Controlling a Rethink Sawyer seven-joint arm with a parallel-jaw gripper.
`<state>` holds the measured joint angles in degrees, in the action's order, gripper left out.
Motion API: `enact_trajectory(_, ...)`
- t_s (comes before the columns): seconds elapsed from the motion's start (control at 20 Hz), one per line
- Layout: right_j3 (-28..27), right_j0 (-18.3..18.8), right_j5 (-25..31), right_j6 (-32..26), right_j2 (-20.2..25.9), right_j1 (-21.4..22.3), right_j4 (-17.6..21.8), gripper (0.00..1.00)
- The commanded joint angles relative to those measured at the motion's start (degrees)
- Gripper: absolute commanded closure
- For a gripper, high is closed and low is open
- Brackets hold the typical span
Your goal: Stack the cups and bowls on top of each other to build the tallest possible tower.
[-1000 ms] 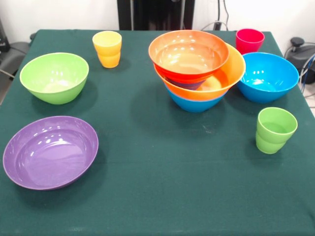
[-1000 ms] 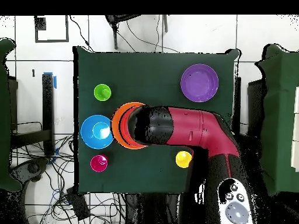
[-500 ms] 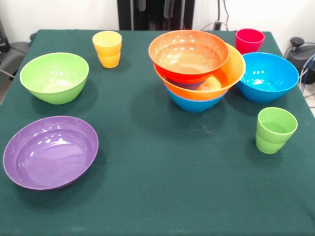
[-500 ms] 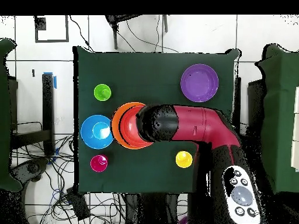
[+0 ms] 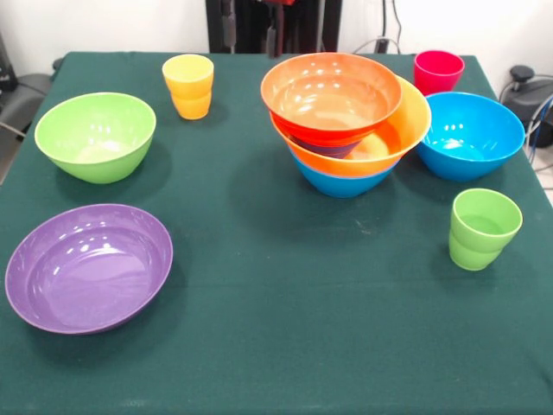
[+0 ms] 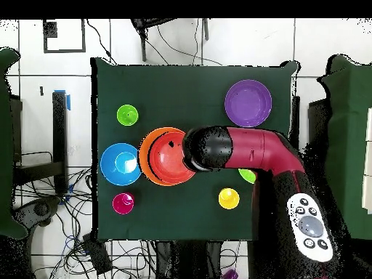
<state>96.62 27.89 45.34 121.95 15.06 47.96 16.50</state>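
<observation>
Compared with a moment ago, only the arm [image 6: 247, 149] has moved: from overhead it has shifted slightly toward the lime green bowl [image 5: 95, 136], and still hides most of that bowl from above. On the table [image 5: 285, 328] nothing has shifted.

Going from the near edge to the far one, the wide purple bowl [image 5: 88, 266] lies empty at the near left, and the light green cup [image 5: 483, 227] stands empty at the near right. Behind them are the lime green bowl on the left and a blue bowl [image 5: 471, 134] on the right, which seems to hold nothing. Just beside this blue bowl stands the tower, near the middle: a blue bowl lowest, the yellow-orange bowl [image 5: 406, 130] in it, something dark inside that, and the orange-red bowl [image 5: 331, 93] tilted on top. Farthest are the yellow cup [image 5: 188, 85] and the red-pink cup [image 5: 438, 70].

So about four pieces seem stacked and six remain loose; the task looks less than half done.

Only dark parts of the gripper [image 5: 251, 22] show at the top edge of the front view; whether it is open or closed, or holds anything, cannot be told.
</observation>
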Motion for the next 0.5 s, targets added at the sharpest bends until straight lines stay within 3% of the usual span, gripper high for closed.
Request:
enact_trajectory(0.05,-5.06,1.5,-1.47,-13.02,6.95,-5.72,4.9,0.0)
enact_trajectory(0.5,-10.89,3.03,-0.53,-15.51,9.59,-10.87,6.73,0.0)
